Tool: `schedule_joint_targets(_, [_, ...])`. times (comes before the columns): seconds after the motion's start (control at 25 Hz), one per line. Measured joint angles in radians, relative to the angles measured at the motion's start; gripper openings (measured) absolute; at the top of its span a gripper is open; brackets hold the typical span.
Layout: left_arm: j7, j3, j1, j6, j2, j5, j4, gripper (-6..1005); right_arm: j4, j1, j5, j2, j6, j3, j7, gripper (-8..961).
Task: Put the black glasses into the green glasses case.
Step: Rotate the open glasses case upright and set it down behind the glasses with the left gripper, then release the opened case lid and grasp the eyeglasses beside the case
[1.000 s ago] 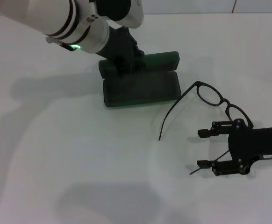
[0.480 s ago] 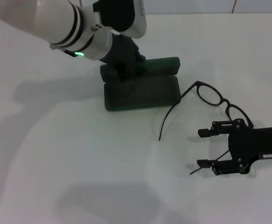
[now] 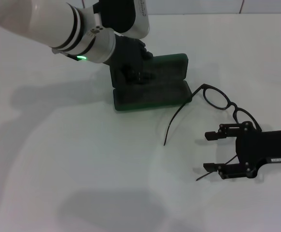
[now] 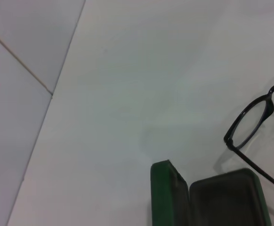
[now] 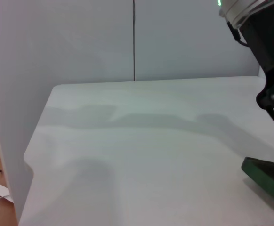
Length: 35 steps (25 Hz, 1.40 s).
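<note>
My right gripper (image 3: 213, 152) sits nearest me, low over the white desk (image 3: 82, 159) at about four o'clock in the head view, its two fingers spread wide with nothing between them. Just beyond it, at about three o'clock, the black glasses (image 3: 226, 104) lie unfolded on the desk, one lens close by my upper finger (image 3: 212, 136), and one long temple arm curving back toward me while its hinge end lies just beside the near right corner of the green glasses case (image 3: 152, 92). The case stands open at about twelve o'clock, its base flat on the desk and its lid raised behind. My left gripper (image 3: 132, 72) is down at the left end of the case, against the lid and base; I cannot tell how far its fingers are parted. The left wrist view shows the case's end (image 4: 167, 193) and one lens (image 4: 250, 125) beside it.
</note>
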Motion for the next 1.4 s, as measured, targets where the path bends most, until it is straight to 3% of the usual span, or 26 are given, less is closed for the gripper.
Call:
schedule_joint_targets(0.12, [0.001, -0.004, 0.002, 0.002, 0.001, -0.005, 0.000, 454, 0.000, 0.000, 0.002, 0.000, 0.000, 0.000, 0.000, 697])
schedule_joint_targets(0.32, [0.004, -0.022, 0.011, 0.017, 0.004, -0.028, 0.000, 561, 0.001, 0.000, 0.003, 0.000, 0.000, 0.000, 0.000, 696])
schedule_joint_targets(0.52, [0.006, -0.051, 0.022, 0.046, 0.003, -0.067, 0.002, 568, 0.001, 0.000, 0.004, 0.000, 0.000, 0.000, 0.000, 696])
schedule_joint_targets(0.76, [0.003, -0.259, 0.063, 0.133, 0.005, -0.199, -0.011, 576, 0.001, 0.003, 0.004, 0.000, -0.002, 0.000, 0.006, 696])
schedule_joint_targets(0.92, [0.007, -0.404, 0.103, 0.192, 0.019, -0.285, -0.068, 576, 0.001, 0.000, 0.004, -0.002, -0.008, 0.007, 0.007, 696])
schedule_joint_targets(1.16, [0.172, -0.593, 0.213, 0.367, 0.061, -0.487, -0.212, 575, 0.001, -0.002, 0.008, -0.003, -0.009, 0.010, 0.008, 696])
schedule_joint_targets(1.28, [0.343, -0.644, 0.324, 0.443, 0.063, -0.598, -0.230, 575, 0.001, -0.003, 0.009, -0.003, -0.009, 0.011, 0.011, 695])
schedule_joint_targets(1.4, [0.437, -0.651, 0.410, 0.482, 0.060, -0.627, -0.216, 576, -0.001, -0.009, 0.016, -0.005, -0.010, 0.011, 0.019, 695])
